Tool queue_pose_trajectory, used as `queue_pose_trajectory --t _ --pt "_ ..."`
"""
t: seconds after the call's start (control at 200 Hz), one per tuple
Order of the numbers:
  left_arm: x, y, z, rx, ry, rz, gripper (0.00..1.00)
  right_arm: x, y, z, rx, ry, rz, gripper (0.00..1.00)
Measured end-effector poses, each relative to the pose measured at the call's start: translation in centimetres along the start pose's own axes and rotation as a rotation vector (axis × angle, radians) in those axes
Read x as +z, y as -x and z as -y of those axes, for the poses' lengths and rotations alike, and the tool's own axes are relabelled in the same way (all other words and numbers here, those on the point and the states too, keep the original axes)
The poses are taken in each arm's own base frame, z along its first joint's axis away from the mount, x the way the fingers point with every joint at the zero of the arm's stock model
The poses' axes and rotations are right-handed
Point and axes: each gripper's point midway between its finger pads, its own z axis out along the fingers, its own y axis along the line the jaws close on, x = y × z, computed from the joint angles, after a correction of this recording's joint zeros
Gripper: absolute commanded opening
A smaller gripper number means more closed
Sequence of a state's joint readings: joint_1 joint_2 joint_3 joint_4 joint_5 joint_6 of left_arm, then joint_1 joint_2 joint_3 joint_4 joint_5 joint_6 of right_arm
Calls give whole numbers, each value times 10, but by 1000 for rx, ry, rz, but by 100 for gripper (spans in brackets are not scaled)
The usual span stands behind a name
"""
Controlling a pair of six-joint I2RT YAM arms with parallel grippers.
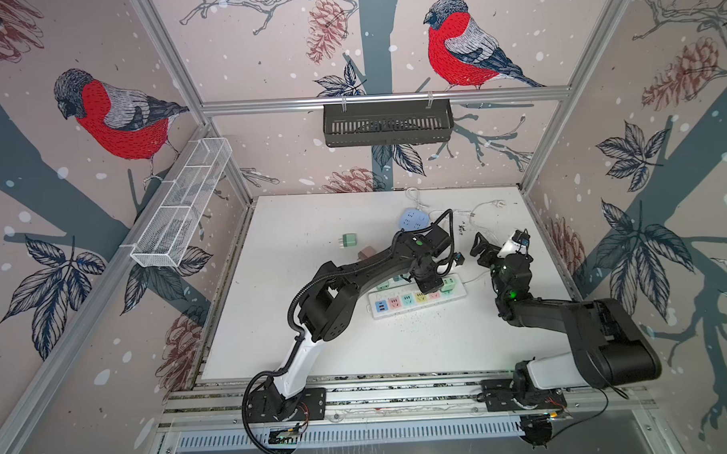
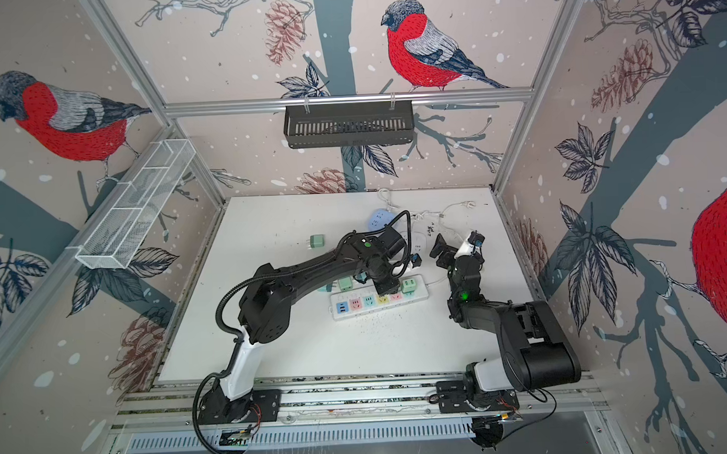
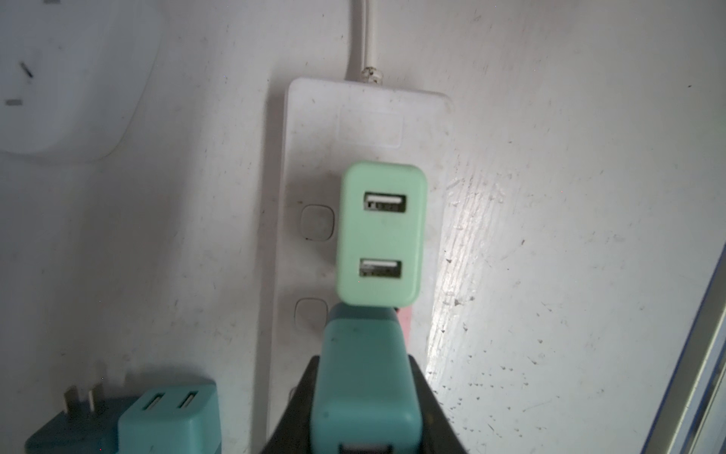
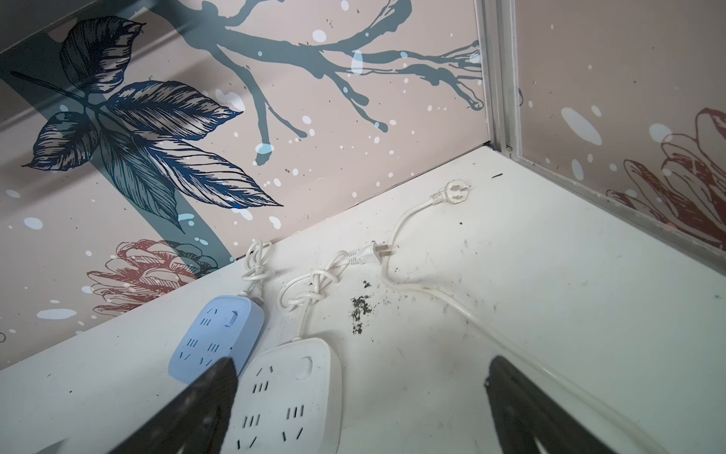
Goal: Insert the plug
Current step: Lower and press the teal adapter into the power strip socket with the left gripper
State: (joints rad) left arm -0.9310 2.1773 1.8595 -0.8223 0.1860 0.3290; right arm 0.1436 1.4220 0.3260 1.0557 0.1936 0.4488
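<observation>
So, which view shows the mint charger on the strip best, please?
The left wrist view: the mint charger sits mid-frame, large, both USB ports clear. Both top views show it only as a small green block. The right wrist view misses it.

In the left wrist view the teal plug (image 3: 365, 377) covers the socket of the power strip (image 3: 314, 129) beneath it, so its prongs cannot be seen; its near end runs off the frame. Beside the power strip, a second teal adapter (image 3: 169, 420) is cut off too. In both top views the left gripper (image 1: 428, 285) hides that stretch of the power strip.
</observation>
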Motion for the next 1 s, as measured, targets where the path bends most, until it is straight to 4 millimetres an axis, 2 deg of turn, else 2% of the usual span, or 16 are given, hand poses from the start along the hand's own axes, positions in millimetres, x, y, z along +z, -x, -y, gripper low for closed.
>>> queue_pose_trajectory --t 0.575,1.001 --pt "9 5 -2 6 7 -22 0 0 1 0 0 -3 4 100" --pt "3 -2 -3 -3 39 -36 0 -1 1 0 0 -5 5 99"
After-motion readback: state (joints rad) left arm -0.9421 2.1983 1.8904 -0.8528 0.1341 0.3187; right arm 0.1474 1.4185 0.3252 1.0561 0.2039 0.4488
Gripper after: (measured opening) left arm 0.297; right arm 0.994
